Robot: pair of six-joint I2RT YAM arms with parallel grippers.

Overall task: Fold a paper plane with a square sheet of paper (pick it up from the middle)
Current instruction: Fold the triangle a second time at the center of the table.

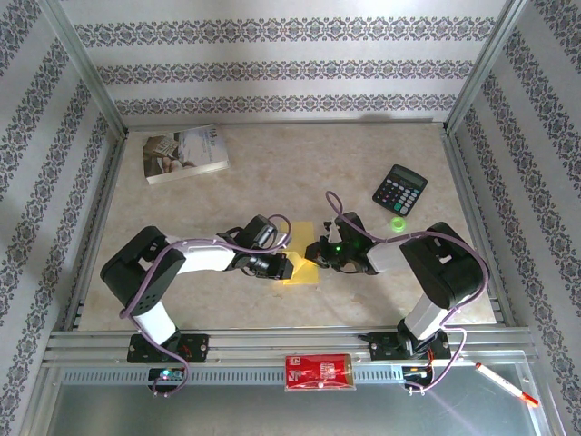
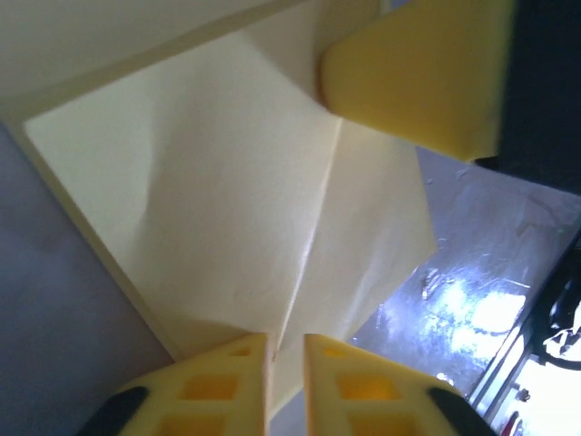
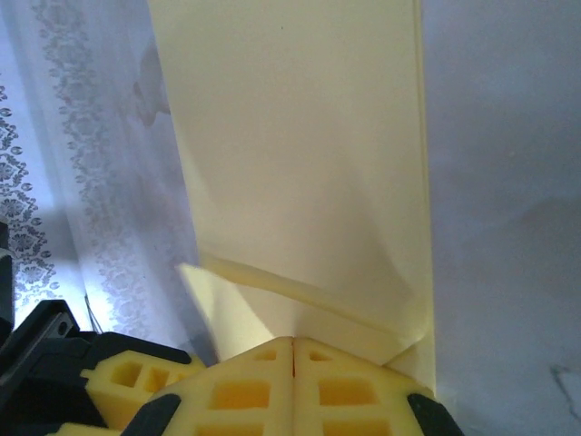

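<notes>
So, nearest the arm bases a red packet (image 1: 318, 371) is laid on the front rail, with a pen (image 1: 506, 382) off to its right. Mid-table, the yellow sheet of paper (image 1: 302, 259) is found partly folded, caught between the two grippers. The right gripper (image 3: 292, 359) is squeezed tight together on one edge of it. The left gripper (image 2: 286, 363) is parted by just a thin slit, and a crease in the paper is seen running right up to its tips. Farther back on the table (image 1: 272, 173), a calculator (image 1: 400, 189) is set on the right, and a book (image 1: 185, 153) is left at the far left corner.
</notes>
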